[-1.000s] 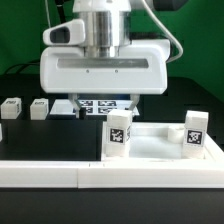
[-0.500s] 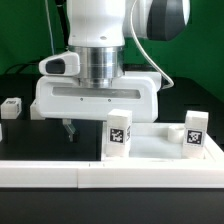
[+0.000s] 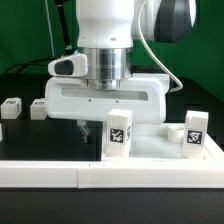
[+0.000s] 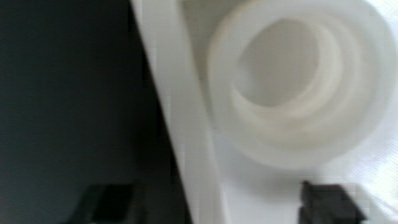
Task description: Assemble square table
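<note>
Square table [image 3: 160, 146] white; legs [image 3: 119, 135] white w/ blk-wht tags; backdrop [image 3: 25, 30] green; worktop [image 3: 20, 135] blk.

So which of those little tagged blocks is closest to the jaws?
The standing leg toward the exterior view's left of the upright pair, right beside them.

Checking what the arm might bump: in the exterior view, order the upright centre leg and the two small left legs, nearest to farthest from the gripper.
1. Nearest: upright centre leg, just beside the gripper, toward the exterior view's right.
2. Next: inner left leg, off to the exterior view's left.
3. Farthest: outer left leg, near that view's left edge.
</note>
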Available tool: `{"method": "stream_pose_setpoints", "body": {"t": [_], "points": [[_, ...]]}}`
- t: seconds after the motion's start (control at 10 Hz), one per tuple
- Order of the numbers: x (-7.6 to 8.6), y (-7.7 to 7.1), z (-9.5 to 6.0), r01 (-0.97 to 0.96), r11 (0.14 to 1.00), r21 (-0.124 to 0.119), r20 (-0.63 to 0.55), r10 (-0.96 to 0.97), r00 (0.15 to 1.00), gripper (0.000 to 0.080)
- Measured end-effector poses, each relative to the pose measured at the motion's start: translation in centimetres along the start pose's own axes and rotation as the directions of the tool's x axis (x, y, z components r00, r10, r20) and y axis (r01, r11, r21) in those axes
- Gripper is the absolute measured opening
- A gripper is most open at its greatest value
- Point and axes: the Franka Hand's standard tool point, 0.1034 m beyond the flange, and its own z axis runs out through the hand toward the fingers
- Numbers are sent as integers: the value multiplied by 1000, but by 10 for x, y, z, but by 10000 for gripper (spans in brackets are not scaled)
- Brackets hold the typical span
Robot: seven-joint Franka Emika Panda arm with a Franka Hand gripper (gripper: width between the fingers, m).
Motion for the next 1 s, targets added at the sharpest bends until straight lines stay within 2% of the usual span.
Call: {"method": "stream_pose_setpoints", "body": {"t": [0.1, 0.2, 1.0], "points": [[0, 0, 0, 0, 1000, 0, 0, 0, 1000, 217], [1, 2, 0, 2, 1000, -2, -1, -2, 1000, 87], [0, 2, 0, 21, 1000, -7, 2, -21, 1000, 83]]}}
